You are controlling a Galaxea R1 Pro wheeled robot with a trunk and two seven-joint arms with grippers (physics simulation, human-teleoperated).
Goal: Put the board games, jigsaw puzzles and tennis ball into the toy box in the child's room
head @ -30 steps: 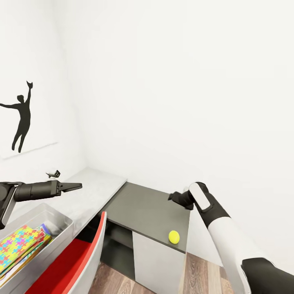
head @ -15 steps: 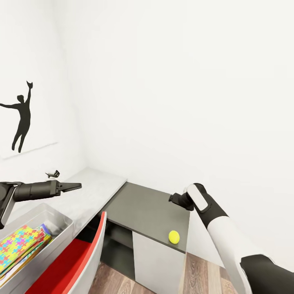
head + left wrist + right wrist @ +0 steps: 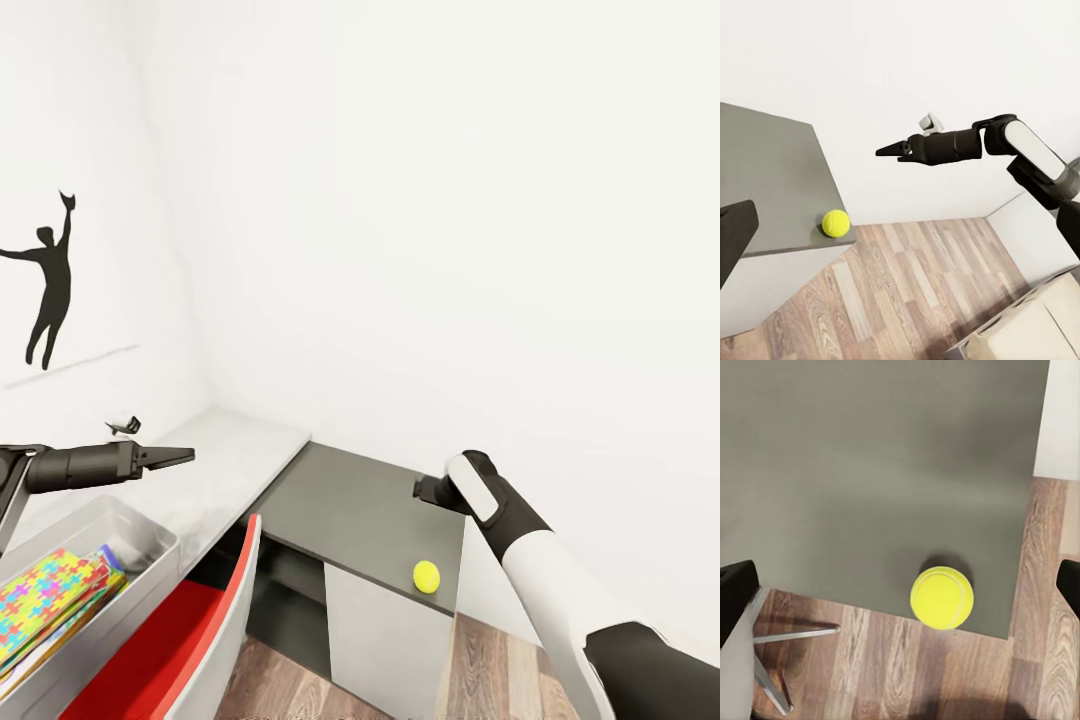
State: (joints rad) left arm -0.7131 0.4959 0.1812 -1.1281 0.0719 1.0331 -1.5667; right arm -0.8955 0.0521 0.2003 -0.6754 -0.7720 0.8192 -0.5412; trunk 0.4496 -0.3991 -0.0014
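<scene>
Toy box (image 3: 150, 545), a wide shallow light-grey tray nearest the head camera on the left, already holds a bright jigsaw puzzle (image 3: 40, 600) of interlocking yellow, pink, blue and green pieces; beside it stands a red-and-white chair (image 3: 205, 620). Beyond, the small yellow-green tennis ball (image 3: 426, 577) rests near the front corner of the dark grey surface (image 3: 360, 510), close to its edge above the wood-plank floor (image 3: 480, 660). The right gripper (image 3: 432, 489) has sunk slightly over the last second, which suggests a descent toward the ball has begun; the ball lies below and nearer than it, well apart, framed between its widely parted jaws in the right wrist view (image 3: 941, 598). The left gripper (image 3: 170, 458) hangs over the pale surface (image 3: 240, 450), jaws parted, holding nothing.
</scene>
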